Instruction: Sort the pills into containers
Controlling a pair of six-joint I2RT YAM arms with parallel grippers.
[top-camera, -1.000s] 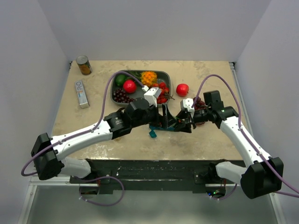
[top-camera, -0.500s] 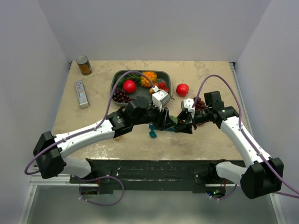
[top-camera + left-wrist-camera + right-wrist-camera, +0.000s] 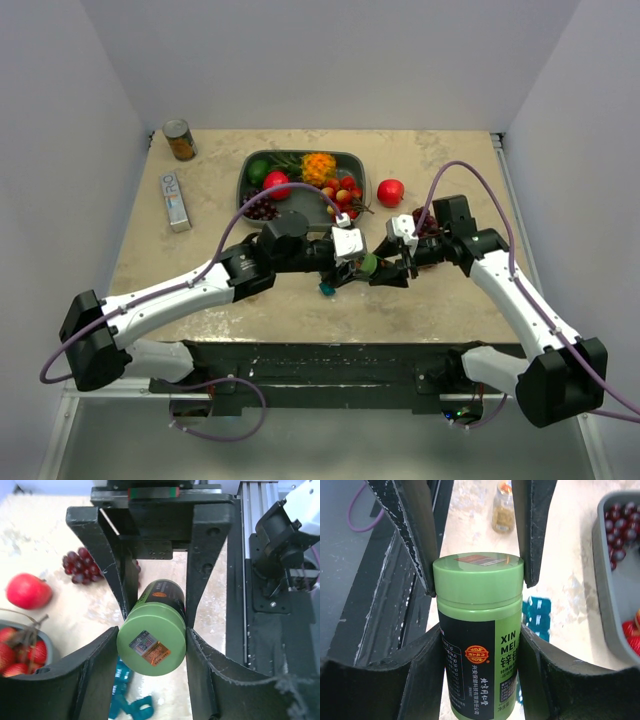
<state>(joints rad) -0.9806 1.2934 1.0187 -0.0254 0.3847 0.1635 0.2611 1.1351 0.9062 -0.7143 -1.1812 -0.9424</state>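
Observation:
A green pill bottle with a black label hangs above the table's near middle, held between both grippers. My right gripper is shut on the bottle's body, seen close in the right wrist view. My left gripper is closed on the green cap from the opposite side, its fingers pressing both sides. The teal containers lie on the table just below the bottle; they also show in the left wrist view and the right wrist view.
A grey fruit tray stands behind the grippers. A red apple and dark grapes lie to its right. A tin can and a white box are at the far left.
My left gripper has stayed by the bottle, turned, and closed on its cap. The right gripper has held the bottle almost still.

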